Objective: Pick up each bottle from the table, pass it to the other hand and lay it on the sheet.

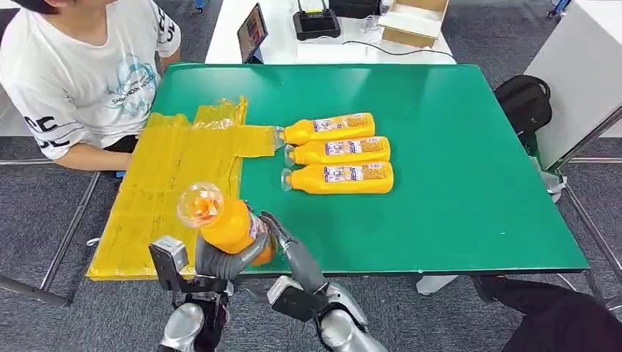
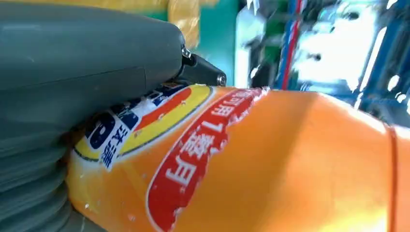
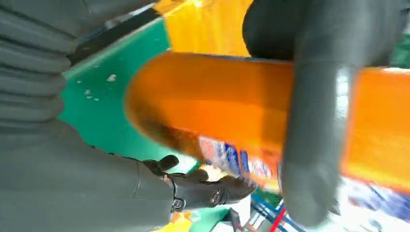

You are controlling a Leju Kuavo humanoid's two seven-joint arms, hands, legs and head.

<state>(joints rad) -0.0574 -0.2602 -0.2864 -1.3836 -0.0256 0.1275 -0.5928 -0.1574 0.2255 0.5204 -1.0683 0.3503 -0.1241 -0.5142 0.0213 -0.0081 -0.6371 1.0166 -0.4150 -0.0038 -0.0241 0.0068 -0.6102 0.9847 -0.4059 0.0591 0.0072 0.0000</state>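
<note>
A person (image 1: pixel 81 81) in a white printed shirt sits at the table's far left corner, forearm by the yellow sheet (image 1: pixel 165 191). The sheet covers the left part of the green table (image 1: pixel 455 183).

At the near edge, the held bottle (image 1: pixel 224 220), filled with orange liquid, is tilted, its clear cap end uppermost. The left hand (image 1: pixel 224 260) grips its lower body, thumb wrapped across the front. The right hand (image 1: pixel 290 246) is at the same bottle from the right, fingers against its side; it merely touches and does not grip.

At mid-table, three bottles (image 1: pixel 339 150) with the same orange contents lie side by side, caps toward the sheet, the farthest cap touching it.

The left wrist view shows the label's red and blue print. The right wrist view shows a grey finger of the left hand crossing the bottle body.
</note>
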